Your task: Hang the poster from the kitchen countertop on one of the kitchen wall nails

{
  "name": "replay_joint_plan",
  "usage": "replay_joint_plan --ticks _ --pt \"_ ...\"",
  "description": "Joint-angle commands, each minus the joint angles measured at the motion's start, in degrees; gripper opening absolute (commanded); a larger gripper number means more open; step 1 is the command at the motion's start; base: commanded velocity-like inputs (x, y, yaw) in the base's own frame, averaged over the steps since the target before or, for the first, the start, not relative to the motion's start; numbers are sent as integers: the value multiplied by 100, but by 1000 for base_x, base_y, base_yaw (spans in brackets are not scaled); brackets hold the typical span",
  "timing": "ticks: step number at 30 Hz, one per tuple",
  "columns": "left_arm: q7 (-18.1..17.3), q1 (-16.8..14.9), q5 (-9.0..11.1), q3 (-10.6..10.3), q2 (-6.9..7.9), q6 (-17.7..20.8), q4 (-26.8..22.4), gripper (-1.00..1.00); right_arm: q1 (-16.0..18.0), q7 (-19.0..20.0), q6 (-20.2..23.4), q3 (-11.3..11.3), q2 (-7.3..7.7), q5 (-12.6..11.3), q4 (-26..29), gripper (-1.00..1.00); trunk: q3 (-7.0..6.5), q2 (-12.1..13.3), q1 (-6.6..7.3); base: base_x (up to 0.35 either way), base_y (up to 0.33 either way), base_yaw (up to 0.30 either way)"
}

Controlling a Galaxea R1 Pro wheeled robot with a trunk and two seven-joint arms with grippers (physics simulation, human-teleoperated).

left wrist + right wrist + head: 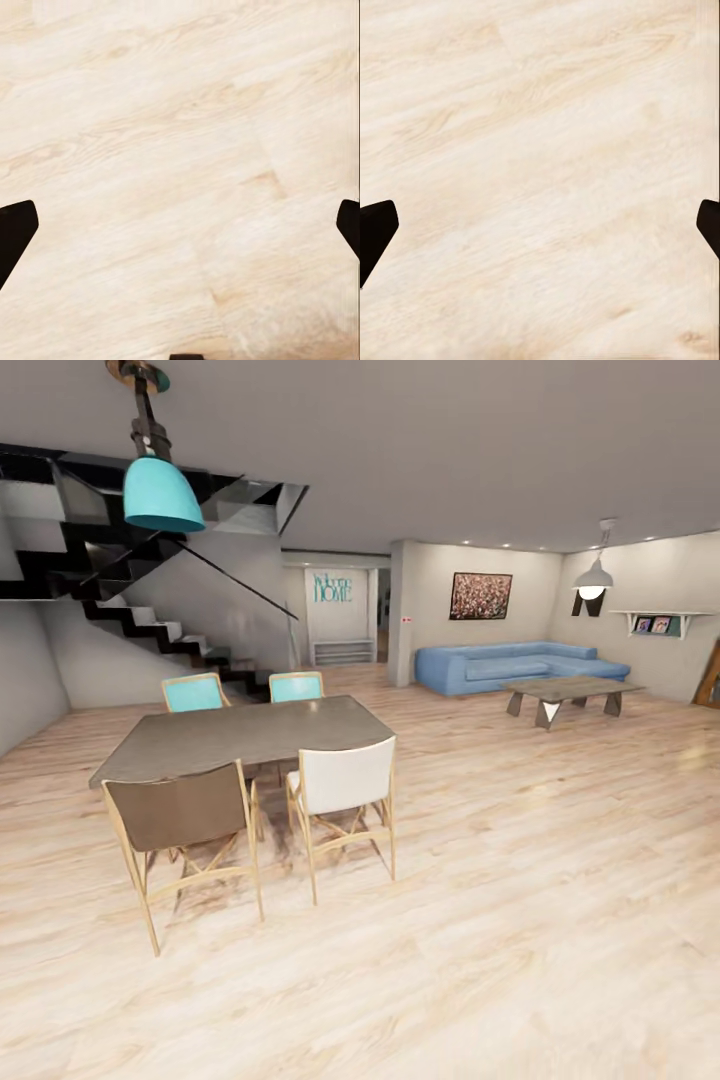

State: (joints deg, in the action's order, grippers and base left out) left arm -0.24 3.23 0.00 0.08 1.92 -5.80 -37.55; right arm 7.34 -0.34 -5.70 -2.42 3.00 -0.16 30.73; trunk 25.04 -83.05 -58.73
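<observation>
Bright, even light; soft chair shadows on the glossy floor (520,920).

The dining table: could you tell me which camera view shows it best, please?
The head view: the dining table stands there whole, with four chairs around it. Both wrist views look down at pale wood floor between open fingertips, not at the table.

The head camera looks across the room, over the dining tabletop (240,735) toward the sofa (515,665). Both wrist cameras stare down between wide-spread dark fingers (15,232) (375,232) at the floor (500,920), shared by all three views.
</observation>
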Motion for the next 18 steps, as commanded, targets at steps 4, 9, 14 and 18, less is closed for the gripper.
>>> replay_joint_plan --ticks 4,9,14,18 --pt "-3 3 0 1 1 -9 -7 100 4 -2 -19 -4 -1 -2 -5 100 -5 -3 0 0 0 -268" --pt "-3 3 0 1 1 -9 -7 100 4 -2 -19 -4 -1 -2 -5 100 -18 -3 0 0 0 -269" --pt "-3 3 0 1 1 -9 -7 100 4 -2 -19 -5 -1 -2 -5 100 -31 -3 0 0 0 -269" --pt "-3 3 0 1 1 -9 -5 100 4 -3 -19 -7 -1 -2 -5 100 -41 -3 0 -3 2 -264"
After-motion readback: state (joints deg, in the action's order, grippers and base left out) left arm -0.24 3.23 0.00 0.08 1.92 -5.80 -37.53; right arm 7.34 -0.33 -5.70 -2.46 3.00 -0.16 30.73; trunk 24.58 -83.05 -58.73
